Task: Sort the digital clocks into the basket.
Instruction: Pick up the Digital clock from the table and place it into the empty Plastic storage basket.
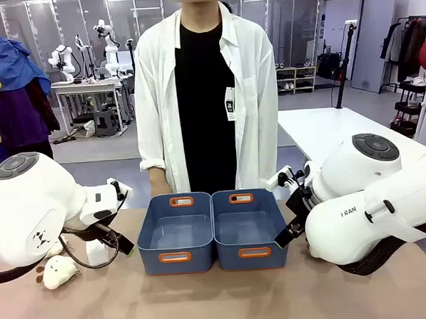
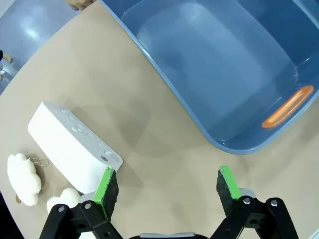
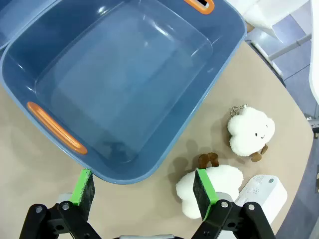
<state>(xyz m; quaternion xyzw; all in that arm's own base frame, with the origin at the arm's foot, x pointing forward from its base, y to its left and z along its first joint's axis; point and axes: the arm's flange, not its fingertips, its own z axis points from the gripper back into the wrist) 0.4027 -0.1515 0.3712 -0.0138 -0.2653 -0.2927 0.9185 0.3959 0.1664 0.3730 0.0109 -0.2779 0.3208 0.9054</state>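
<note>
No clock has been lifted yet, so the task looks to be at its very start, with the first reach not yet made. At the lower left of the front view a plush (image 1: 58, 271) lies on the table (image 1: 220, 302), and the left clock (image 1: 96, 253) sits just beside it, partly behind the arm's cable. In the left wrist view the left gripper (image 2: 166, 179) hangs with its jaws wide apart and nothing between them. That clock is at the middle left of the frame, with one corner just beside the gripper's left pad. The next move probably calls for shifting toward the clock and straddling its narrow width before closing. In the middle of the front view the left bin (image 1: 152, 259) and right bin (image 1: 236, 262) stand side by side, touching, and both are empty. They look alike, so I cannot tell which one is meant for the clocks. A person (image 1: 206, 95) stands behind them. In the right wrist view the right gripper (image 3: 142, 174) is spread wide and holds nothing, poised over the near rim of the right bin. The right clock (image 3: 261, 194) lies at the lower right of the frame, just beyond two plush toys (image 3: 251, 128), with the nearer toy partly behind the gripper's right pad. That arm would need to clear the toy to reach the clock.
</note>
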